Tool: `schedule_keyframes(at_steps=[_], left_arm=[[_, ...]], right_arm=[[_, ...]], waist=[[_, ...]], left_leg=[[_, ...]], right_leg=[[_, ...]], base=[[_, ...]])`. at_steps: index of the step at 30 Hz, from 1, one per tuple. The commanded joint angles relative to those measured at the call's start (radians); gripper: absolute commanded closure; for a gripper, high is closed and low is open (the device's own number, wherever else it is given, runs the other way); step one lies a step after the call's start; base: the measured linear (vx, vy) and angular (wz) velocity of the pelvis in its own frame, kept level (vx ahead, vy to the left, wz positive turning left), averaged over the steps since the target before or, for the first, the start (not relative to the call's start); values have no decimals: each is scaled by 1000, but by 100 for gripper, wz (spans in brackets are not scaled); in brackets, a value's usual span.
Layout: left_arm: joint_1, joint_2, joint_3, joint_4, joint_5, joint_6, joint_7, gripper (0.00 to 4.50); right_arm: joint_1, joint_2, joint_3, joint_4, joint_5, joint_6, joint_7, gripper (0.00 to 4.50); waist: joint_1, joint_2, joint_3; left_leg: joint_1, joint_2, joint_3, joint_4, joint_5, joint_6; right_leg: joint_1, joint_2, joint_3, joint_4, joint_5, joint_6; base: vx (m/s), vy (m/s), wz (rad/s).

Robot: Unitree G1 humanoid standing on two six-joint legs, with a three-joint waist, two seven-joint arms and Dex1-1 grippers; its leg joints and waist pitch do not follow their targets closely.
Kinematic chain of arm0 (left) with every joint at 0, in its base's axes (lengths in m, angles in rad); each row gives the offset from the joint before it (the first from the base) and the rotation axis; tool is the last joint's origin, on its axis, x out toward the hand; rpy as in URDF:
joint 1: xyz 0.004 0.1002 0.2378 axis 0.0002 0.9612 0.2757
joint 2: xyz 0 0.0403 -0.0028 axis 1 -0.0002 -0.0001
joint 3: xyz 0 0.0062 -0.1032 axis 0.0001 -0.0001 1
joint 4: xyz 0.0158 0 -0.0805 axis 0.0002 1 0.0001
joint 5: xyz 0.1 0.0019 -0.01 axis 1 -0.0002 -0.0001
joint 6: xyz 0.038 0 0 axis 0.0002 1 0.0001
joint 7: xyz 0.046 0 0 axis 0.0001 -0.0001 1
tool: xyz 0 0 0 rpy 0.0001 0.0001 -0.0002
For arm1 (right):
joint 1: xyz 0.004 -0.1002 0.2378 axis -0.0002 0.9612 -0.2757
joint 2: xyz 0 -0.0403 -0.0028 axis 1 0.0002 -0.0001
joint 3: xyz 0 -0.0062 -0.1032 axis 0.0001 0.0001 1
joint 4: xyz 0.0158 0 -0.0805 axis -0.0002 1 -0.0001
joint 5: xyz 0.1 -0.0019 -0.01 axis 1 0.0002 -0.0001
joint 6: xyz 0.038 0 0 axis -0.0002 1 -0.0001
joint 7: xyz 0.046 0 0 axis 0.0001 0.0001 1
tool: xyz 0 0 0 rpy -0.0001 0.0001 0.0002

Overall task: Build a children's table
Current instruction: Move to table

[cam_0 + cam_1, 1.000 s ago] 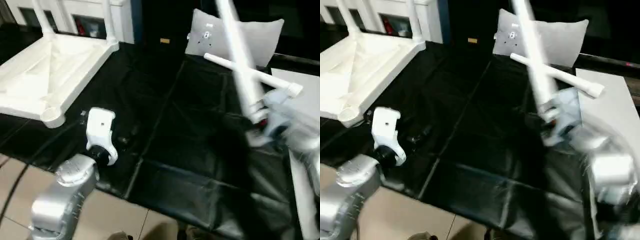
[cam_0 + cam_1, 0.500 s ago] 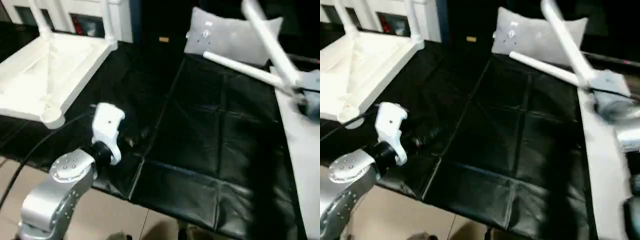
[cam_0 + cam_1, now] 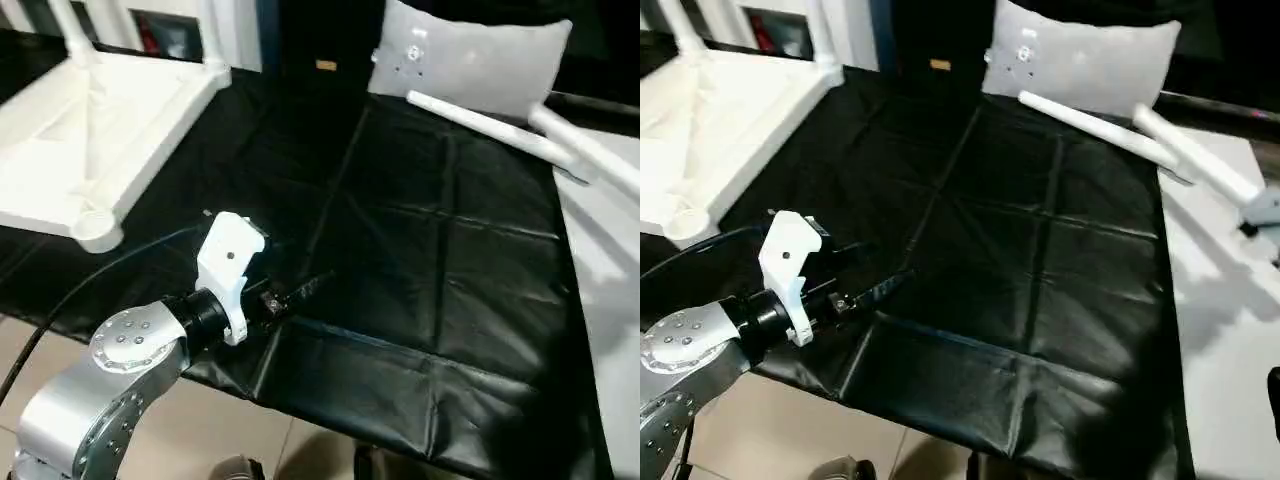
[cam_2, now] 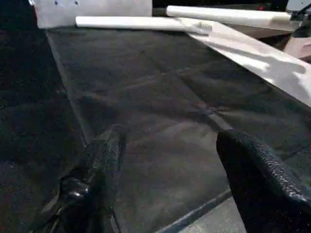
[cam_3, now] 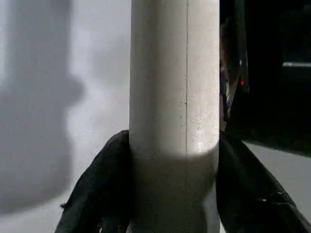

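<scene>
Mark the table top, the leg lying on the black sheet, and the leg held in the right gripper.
table top [image 3: 90, 130], left eye view, ribbed underside.
leg lying on the black sheet [image 3: 470, 118], left eye view, middle of the tube.
leg held in the right gripper [image 5: 174, 97], right wrist view, tube above the fingers.

A creased black sheet [image 3: 420, 270] covers the work surface, its fold lines catching the overhead light. A grey, pillow-like pad [image 3: 470, 55] leans at the far edge against a dark backdrop. A white cabinet [image 3: 225, 25] stands at the far left; beige floor tiles [image 3: 770, 440] show below the sheet's near edge.
</scene>
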Motion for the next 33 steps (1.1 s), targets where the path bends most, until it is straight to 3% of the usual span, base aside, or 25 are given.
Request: schedule_keyframes(at_steps=[1,3,7,19,21,33], left_arm=[[5,2,9,-31,-18,18,2,89],[5,2,9,-32,-19,21,5,89],[6,6,13,-40,-29,30,13,89],[20,20,19,-66,-58,59,11,89],[20,19,18,-72,-63,65,12,89],[17,21,5,-79,-81,84,6,89]], right_arm=[[-34,-21,-41,17,6,-9,-32,261],[-39,-21,-53,25,21,-10,-41,261],[-53,-21,-138,48,95,-6,-85,261],[24,-64,-180,71,88,51,-99,261],[43,-71,-182,72,88,55,-103,261],[120,-71,-158,73,44,56,-31,261]], waist=[[3,-28,-54],[3,-31,-52],[5,-27,-49],[13,-31,-39],[10,-38,-36],[6,-33,-32]], left_leg=[[3,8,18,-63,-207,80],[2,8,20,-62,-191,92],[8,10,21,-62,-200,98],[8,10,21,-67,-232,79],[5,9,21,-68,-244,74],[7,12,21,-70,-253,79]], right_leg=[[59,-29,12,-77,-297,-212],[57,-27,11,-76,-275,-223],[54,-27,11,-75,-274,-228],[50,-27,10,-82,-325,-209],[51,-29,10,-84,-354,-197],[46,-29,10,-88,-363,-201]], base=[[0,0,0],[0,0,0],[0,0,0],[0,0,0],[0,0,0],[0,0,0]])
